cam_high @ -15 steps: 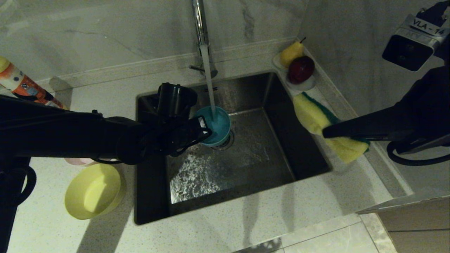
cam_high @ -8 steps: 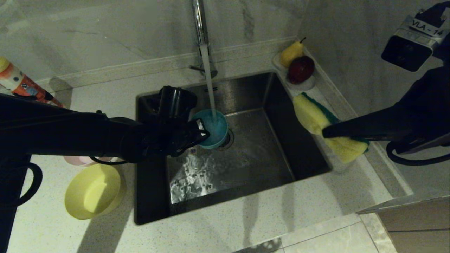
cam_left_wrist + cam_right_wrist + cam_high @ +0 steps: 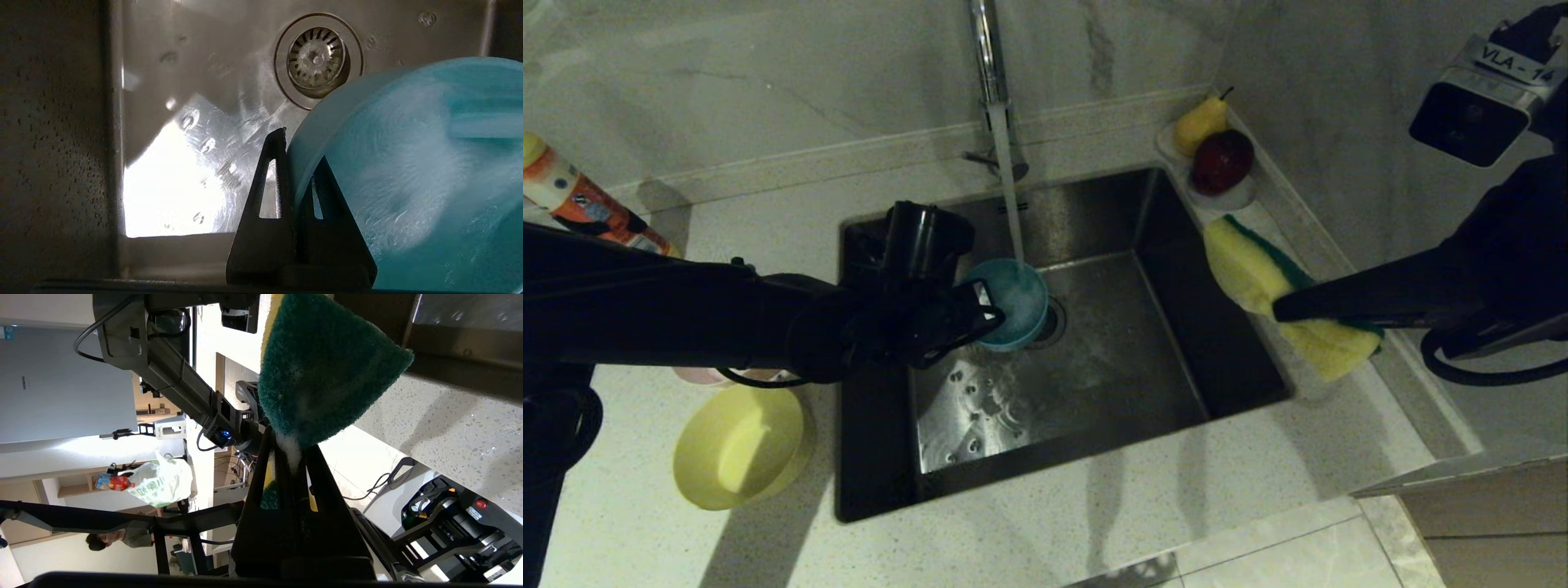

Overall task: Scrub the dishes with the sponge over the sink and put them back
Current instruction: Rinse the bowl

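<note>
We note the blue bowl (image 3: pixel 1013 304), pinched at its rim by our left end effector (image 3: pixel 980 314), has tipped under the tap (image 3: pixel 990 73) over the sink (image 3: pixel 1094 359); rinsing proceeds. Right end effector (image 3: pixel 1278 309) clamps the sponge (image 3: pixel 1258 278) over the bench (image 3: pixel 1094 506).

Speckled pale stone tabletop (image 3: pixel 1094 523) w/ steel sink (image 3: pixel 874 482) set into it. Left of sink: yellow bowl (image 3: pixel 739 445) on the top, pink bowl (image 3: pixel 707 375) just behind it, mostly hidden. Back right corner: small clear dish (image 3: pixel 1232 198) w/ yellow pear (image 3: pixel 1199 122) & dark red apple (image 3: pixel 1222 161).
</note>
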Controlling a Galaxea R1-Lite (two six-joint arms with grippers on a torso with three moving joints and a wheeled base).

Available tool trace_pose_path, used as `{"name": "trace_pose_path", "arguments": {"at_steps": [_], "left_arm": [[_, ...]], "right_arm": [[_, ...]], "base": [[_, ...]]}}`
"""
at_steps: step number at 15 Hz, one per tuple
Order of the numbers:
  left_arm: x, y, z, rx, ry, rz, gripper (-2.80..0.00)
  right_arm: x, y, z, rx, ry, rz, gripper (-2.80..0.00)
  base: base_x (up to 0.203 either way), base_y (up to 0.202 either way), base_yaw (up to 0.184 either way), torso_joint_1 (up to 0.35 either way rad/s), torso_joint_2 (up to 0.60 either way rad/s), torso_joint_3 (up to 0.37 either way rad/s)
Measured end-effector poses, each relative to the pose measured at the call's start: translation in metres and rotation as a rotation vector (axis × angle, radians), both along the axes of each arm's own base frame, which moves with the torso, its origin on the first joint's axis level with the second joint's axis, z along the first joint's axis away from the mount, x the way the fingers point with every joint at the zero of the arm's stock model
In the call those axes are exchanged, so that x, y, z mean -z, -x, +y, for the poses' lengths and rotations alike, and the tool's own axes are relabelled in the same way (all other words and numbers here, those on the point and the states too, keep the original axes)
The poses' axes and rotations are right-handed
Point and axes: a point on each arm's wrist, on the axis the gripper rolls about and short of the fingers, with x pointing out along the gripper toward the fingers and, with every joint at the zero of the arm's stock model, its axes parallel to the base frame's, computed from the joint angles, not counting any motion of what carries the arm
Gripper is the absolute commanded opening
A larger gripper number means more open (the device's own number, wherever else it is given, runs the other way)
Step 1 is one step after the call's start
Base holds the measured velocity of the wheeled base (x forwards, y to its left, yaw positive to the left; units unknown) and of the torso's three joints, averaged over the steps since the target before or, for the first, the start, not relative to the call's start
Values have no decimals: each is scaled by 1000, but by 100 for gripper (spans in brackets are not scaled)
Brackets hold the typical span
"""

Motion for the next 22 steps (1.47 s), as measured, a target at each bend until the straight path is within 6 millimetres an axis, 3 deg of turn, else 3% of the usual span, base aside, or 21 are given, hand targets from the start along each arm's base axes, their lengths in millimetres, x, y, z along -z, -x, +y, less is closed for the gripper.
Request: {"name": "trace_pose_path", "arguments": {"at_steps": [14, 22], "left_arm": [[0, 16, 10, -61, -50, -7, -280], [-40, 35, 24, -149, -136, -274, -280]], "right_arm": [[3, -1, 0, 0, 5, 10, -280], [7, -2, 1, 0, 14, 25, -280]], "base": [[0, 0, 0, 0, 0, 0], [0, 0, 0, 0, 0, 0]]}}
